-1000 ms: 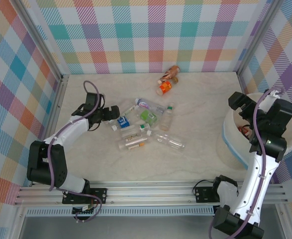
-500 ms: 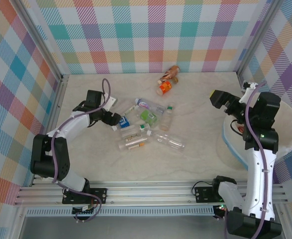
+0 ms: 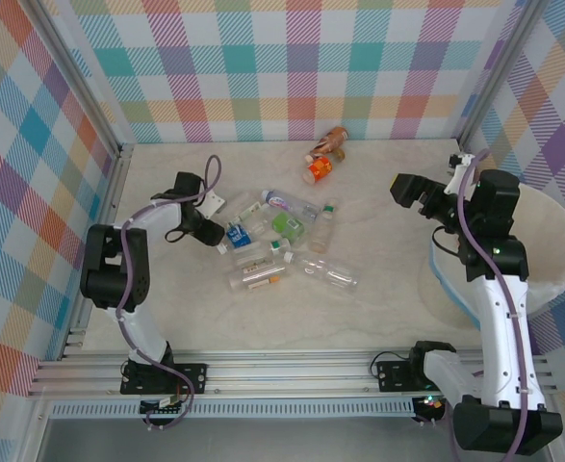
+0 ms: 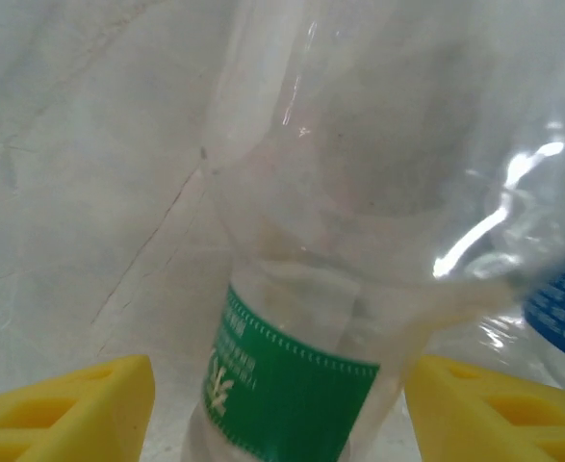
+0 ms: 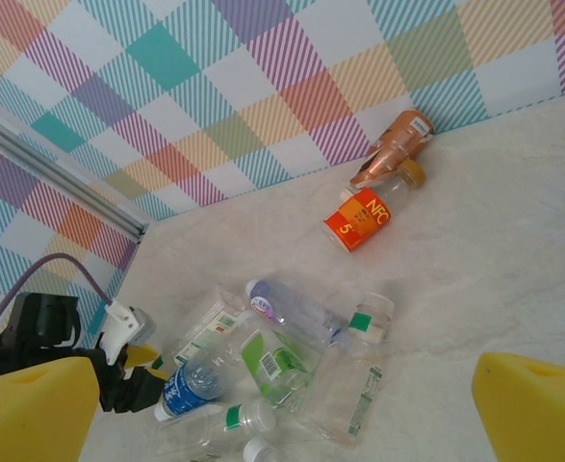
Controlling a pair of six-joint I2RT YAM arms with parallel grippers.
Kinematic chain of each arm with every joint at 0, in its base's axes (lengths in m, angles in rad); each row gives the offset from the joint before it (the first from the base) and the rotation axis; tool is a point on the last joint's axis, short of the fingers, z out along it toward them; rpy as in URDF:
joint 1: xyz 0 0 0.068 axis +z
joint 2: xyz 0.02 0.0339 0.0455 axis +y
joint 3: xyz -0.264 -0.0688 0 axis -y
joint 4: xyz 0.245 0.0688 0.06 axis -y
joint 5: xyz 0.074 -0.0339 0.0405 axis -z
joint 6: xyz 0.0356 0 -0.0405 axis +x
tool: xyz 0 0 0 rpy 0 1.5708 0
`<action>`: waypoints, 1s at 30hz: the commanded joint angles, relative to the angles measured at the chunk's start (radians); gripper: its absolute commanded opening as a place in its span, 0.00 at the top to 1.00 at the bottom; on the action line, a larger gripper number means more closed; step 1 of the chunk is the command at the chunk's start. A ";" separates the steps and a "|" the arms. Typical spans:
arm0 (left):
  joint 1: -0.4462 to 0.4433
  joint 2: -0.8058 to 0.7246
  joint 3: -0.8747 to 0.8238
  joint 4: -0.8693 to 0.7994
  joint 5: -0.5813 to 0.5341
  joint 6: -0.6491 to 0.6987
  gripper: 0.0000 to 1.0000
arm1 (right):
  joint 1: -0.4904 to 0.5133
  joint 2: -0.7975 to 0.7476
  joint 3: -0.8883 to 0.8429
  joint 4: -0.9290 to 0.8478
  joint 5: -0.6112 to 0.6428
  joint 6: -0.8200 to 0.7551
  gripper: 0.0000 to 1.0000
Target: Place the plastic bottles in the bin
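Bottle with green label (image 4: 292, 395) between left gripper's (image 4: 280, 380) parted fingers; right gripper (image 3: 407, 190) wide open.

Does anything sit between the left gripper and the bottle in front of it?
Nothing visible does. The green-labelled clear bottle lies directly between the left gripper's yellow fingers, with small gaps either side; a blue-labelled bottle lies close beside it.

Left arm (image 3: 118, 265) folds sharply at the elbow and reaches low to the left edge of the bottle pile (image 3: 280, 243). Its hand (image 3: 219, 234) points down, yellow fingers (image 4: 70, 409) apart on either side of one clear bottle (image 4: 306, 289). Right arm (image 3: 499, 289) stands tall, well right of the pile. Its hand (image 3: 398, 184) is raised toward the pile, fingers spread wide.
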 commanded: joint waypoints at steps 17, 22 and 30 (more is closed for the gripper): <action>-0.002 -0.110 -0.077 0.079 0.028 -0.035 0.82 | 0.075 0.009 0.045 -0.018 0.070 -0.059 0.00; -0.005 -0.189 -0.109 0.136 0.005 -0.064 1.00 | 0.101 0.013 0.043 0.002 0.055 -0.046 0.00; -0.007 -0.379 -0.177 0.245 0.128 -0.173 1.00 | 0.169 0.051 0.049 0.049 0.034 -0.004 0.00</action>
